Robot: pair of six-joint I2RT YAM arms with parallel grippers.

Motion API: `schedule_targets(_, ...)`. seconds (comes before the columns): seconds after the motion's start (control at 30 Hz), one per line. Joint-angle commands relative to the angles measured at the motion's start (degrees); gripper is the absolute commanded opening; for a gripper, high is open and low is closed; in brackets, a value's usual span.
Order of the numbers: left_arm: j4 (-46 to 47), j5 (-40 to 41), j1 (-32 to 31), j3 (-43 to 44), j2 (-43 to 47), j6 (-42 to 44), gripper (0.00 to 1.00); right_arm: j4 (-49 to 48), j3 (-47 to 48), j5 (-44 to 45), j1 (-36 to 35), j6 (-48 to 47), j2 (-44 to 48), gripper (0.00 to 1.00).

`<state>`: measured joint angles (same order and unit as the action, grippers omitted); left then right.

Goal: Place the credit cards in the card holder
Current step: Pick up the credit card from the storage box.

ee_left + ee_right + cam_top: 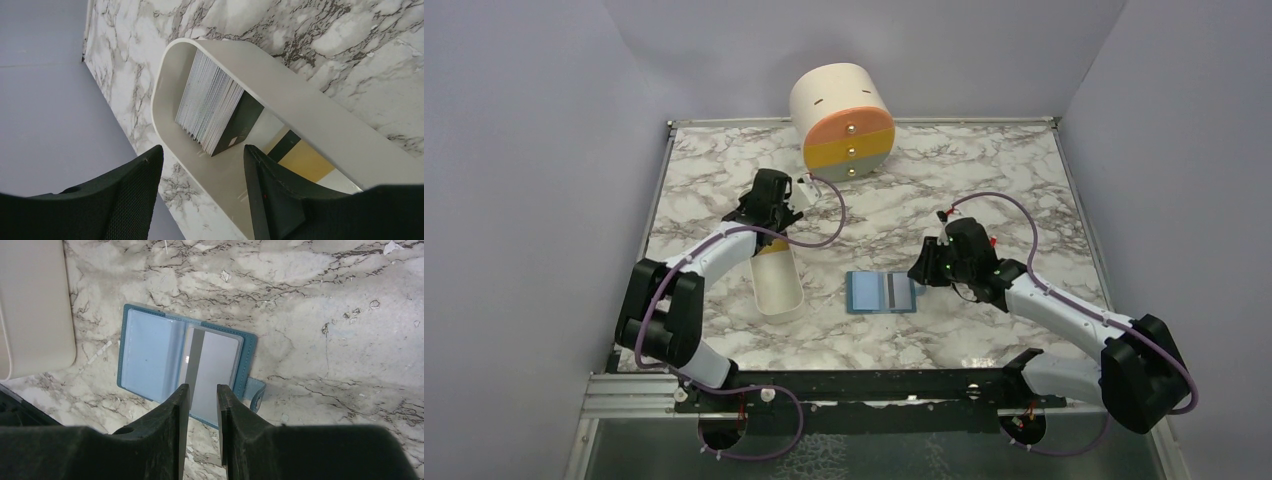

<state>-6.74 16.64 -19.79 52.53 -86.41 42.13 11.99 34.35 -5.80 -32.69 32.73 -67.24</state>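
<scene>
Card holder [147, 355] lying open, just beyond right pincer [203, 390]

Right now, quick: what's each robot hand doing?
Left fingers: open, empty, above the long white tray.
Right fingers: slightly apart, empty, above the open blue folding wallet.

Right hand [203, 390] hides card holder's [150, 355] near edge.

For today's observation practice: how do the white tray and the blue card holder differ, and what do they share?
The tray is white, long and walled; the card holder is blue, flat and lying open. The tray holds a stack of cards standing on edge; the card holder shows one grey card lying flat. Both rest on the marble table and hold cards.
</scene>
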Motion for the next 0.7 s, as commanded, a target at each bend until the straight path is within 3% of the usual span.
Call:
schedule_targets(0.0, 1.63, -2.97, 1.64, 1.70, -2.47, 2.42, 0.62, -0.85, 1.41, 0.18, -0.36, 0.39, -0.04, 0.27)
schedule_targets(0.47, 4.68, -4.87, 1.98, 2.44, -8.94, 5.70, 0.59, -0.90, 1.98, 0.27, -0.36, 1.53, -1.38, 0.27)
schedule_targets(0.67, 6.67, -2.00, 1.99, 2.52, -10.65, 7.65, 0.59, -0.97, 2.09, -0.58, -0.35, 2.41, -2.01, 0.26)
